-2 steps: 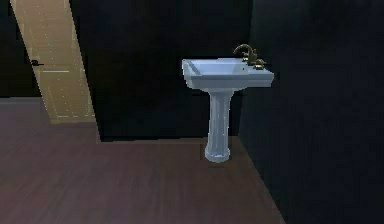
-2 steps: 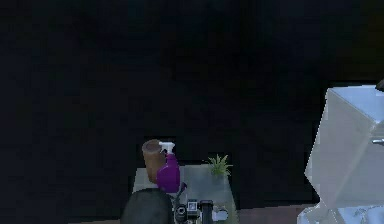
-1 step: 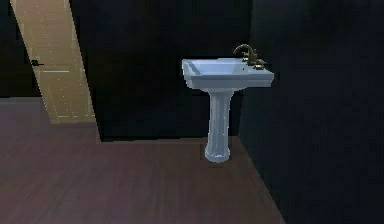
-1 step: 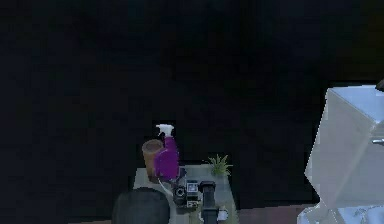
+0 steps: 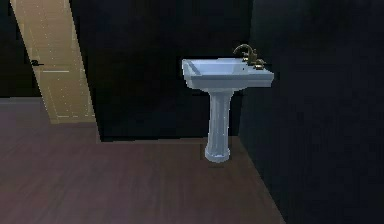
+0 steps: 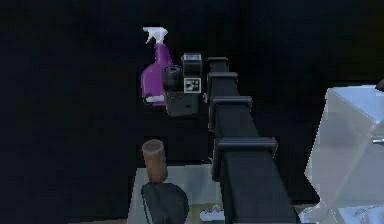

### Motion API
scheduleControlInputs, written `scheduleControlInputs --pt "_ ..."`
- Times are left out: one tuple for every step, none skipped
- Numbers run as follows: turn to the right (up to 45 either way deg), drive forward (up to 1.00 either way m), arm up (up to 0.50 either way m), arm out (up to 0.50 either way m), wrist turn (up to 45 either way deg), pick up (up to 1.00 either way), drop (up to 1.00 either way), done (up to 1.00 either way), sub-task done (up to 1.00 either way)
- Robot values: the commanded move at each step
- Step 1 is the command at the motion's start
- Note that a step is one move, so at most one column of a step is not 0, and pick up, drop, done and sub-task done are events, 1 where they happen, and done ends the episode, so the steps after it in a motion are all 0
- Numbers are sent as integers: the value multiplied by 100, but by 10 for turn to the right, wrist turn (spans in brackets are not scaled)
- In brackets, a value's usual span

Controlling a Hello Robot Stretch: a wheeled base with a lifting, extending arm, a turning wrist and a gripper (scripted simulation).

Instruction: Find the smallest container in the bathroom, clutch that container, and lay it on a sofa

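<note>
My claw (image 6: 172, 88) at far end of arm (image 6: 240, 140); purple spray bottle (image 6: 155, 68) hangs there upright, clear of any surface, so I hold it; width of grip: cannot tell. Below bottle, brown handle (image 6: 152, 158); white box (image 6: 352, 140) at arm side view's right. Forward view: pedestal sink (image 5: 222, 78) with faucet (image 5: 250, 55) against dark wall; door (image 5: 55, 60) at left.
</note>
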Motion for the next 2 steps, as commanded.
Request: scheduleControlInputs --pt "0 0 0 0 -450 0 0 0 0" --pt "0 0 0 0 -450 0 0 0 0"
